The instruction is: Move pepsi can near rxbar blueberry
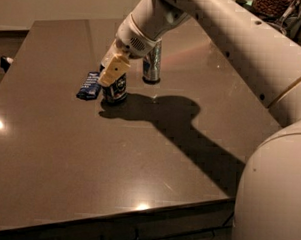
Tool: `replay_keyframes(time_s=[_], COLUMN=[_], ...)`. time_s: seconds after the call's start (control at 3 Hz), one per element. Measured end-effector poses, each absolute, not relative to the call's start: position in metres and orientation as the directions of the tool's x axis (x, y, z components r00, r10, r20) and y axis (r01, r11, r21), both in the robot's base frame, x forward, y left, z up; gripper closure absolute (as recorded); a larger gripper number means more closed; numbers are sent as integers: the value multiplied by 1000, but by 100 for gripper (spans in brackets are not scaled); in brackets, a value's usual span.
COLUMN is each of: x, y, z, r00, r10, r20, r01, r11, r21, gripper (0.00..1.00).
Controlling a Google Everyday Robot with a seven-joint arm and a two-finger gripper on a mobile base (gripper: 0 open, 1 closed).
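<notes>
The pepsi can (116, 89), short and dark blue with white markings, stands upright on the dark table (89, 154), just right of the rxbar blueberry (89, 86), a flat dark blue bar with white lettering. My gripper (112, 73) reaches down from the white arm at the upper right and is shut on the pepsi can, with a cream finger (113, 69) across its upper front. The can's top is hidden by the gripper.
A taller slim silver-and-blue can (152, 65) stands behind and to the right of the pepsi can, close to my wrist. My white arm and body fill the right side. The table's front edge runs along the bottom.
</notes>
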State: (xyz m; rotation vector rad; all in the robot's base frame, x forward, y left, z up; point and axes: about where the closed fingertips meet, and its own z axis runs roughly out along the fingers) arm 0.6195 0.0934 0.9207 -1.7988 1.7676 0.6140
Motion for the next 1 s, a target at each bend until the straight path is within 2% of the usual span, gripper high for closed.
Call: replay_keyframes(time_s=[0.33,0.67,1.0], x=[616,615,606], y=[101,108,115], z=[921,922,922], r00=[53,64,74], r10=[-748,-741,-738], r20=[-662,-669,-671], r01=[-998,-997,-997], r11=[-12,-25,-44], r21=[-67,-67,-61], gripper=[82,59,28])
